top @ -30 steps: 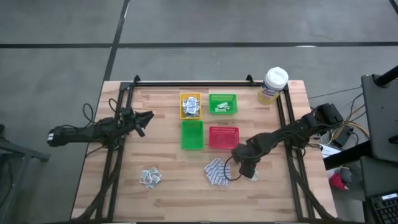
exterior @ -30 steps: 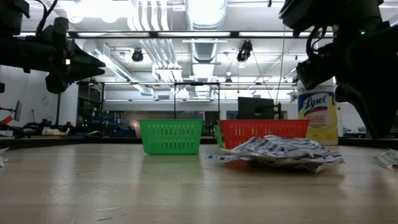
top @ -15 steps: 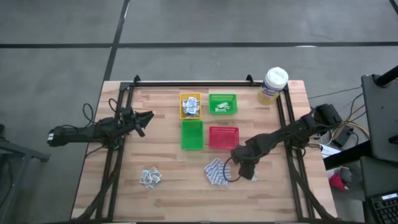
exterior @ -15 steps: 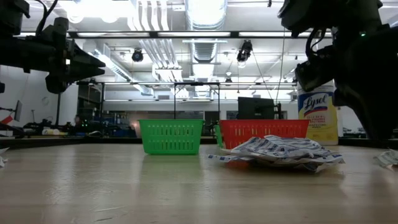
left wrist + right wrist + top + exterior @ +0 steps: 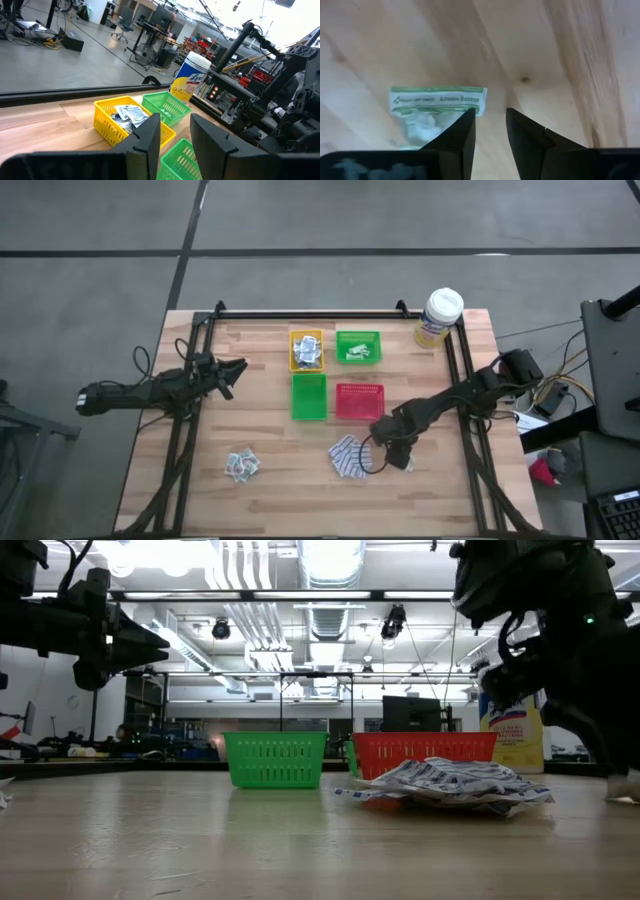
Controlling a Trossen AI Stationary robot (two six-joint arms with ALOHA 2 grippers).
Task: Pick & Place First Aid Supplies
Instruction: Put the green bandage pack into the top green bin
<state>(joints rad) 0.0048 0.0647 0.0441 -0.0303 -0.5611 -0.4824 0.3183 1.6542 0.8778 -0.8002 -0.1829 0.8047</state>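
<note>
Since the earlier frame, the right gripper [image 5: 392, 463] has dropped lower over the pale wooden table [image 5: 270, 490], settling beside the pile of blue-and-white patterned pads [image 5: 348, 457]. Its two dark fingers [image 5: 456, 135] stand a small gap apart with nothing between them; their tips sit just next to a pale green thin strip [image 5: 438, 98] printed "Adhesive Bandage", which lies flat on the wood.

Over the table's left side the left gripper [image 5: 236, 369] hangs in the air, its jaws parted a little and empty.

Four small plastic mesh trays sit in a block: the yellow tray [image 5: 306, 350] holds white-grey squarish sachets [image 5: 129, 113], the far green tray [image 5: 358, 346] holds a few strips, and the near green tray [image 5: 309, 397] stands beside the red tray [image 5: 359, 401]. A few more packets [image 5: 241, 465] lie near the table's front left. At the far right corner a yellow canister with a white lid [image 5: 438, 317] reads "Lysol".
</note>
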